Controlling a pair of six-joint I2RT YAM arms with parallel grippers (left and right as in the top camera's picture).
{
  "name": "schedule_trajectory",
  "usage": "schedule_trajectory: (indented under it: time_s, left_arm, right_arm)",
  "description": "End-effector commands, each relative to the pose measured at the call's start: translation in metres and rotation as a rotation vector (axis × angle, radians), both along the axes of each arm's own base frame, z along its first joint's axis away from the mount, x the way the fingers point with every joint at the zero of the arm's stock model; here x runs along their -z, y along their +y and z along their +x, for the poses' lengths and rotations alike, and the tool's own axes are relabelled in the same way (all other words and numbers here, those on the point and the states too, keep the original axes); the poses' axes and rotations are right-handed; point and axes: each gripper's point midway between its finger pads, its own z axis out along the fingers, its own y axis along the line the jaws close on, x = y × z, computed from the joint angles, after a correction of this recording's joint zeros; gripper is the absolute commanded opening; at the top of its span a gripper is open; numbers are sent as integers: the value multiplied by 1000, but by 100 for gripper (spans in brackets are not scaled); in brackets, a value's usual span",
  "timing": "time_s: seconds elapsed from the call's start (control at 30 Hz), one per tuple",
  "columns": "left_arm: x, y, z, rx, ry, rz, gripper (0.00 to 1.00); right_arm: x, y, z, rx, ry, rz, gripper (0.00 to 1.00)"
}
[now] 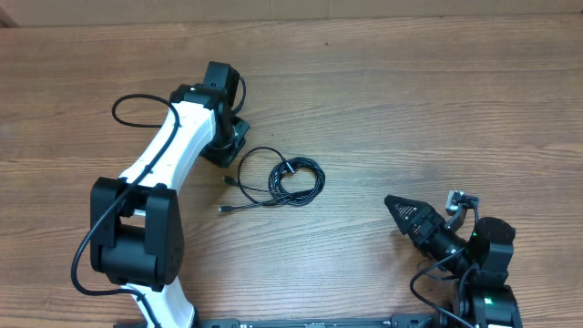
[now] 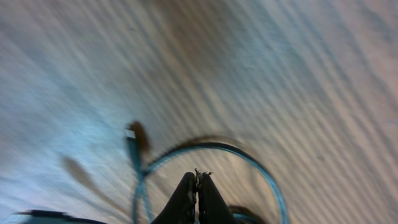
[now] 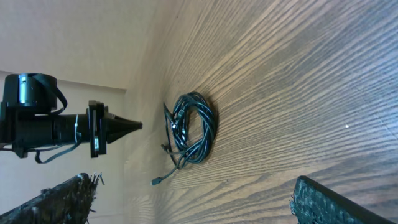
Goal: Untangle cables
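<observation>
Robot lab bench: wood-grain table point(image 1: 410, 91), white robot arm point(image 1: 168, 146).

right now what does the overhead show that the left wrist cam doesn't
Only overhead: both arms, the right claw well apart from the cables, and the whole coiled bundle. Only left wrist: a blurred close-up of the left claw, shut. Both: the wooden table and a loop of the cables by the left claw.

Overhead looks straight down on the whole table point(image 1: 410, 91), left wrist sits blurry-close above one loop of the cables point(image 1: 282, 179) near centre, right wrist sights them from well back at 4 o'clock, rolled sideways; all three share the cables.
</observation>
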Motion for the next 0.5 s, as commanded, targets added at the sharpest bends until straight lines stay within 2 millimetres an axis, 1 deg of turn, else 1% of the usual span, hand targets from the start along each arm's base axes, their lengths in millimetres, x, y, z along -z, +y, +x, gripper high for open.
schedule_trajectory:
  time_s: [0.0, 0.03, 0.1, 0.13, 0.2, 0.27, 0.3, 0.37, 0.43, 0.47]
  left_arm:
    - [-6, 19, 0, -53, -19, 96, 15]
    - [-6, 17, 1, -54, -19, 87, 28]
    - [-5, 5, -1, -18, -6, 23, 48]
    - [-6, -4, -1, 37, -5, -18, 55]
    - [-8, -24, 3, 219, -34, -98, 64]
    - [-13, -46, 11, 463, -106, -162, 74]
    - [-16, -61, 13, 598, -146, -204, 76]
    - [-22, -84, 8, 782, -191, -282, 78]
    - [-24, -98, -1, 867, -196, -316, 77]
    - [-23, -100, -4, 877, -184, -311, 76]
  right_arm:
    - [-9, 1, 2, -11, -27, -7, 100]
    - [-9, 1, 2, -11, -25, -6, 100]
    - [-9, 1, 2, -12, -25, -5, 100]
    - [-9, 1, 2, -12, -27, -5, 99]
    - [-11, 4, 1, -24, -28, 9, 100]
    - [-12, 5, 0, -31, -28, 13, 100]
    - [-12, 5, 0, -30, -29, 12, 100]
    - [-9, -1, 4, 8, -27, -12, 100]
    - [-7, -7, 7, 40, -24, -32, 99]
    - [-6, -8, 8, 48, -24, -37, 100]
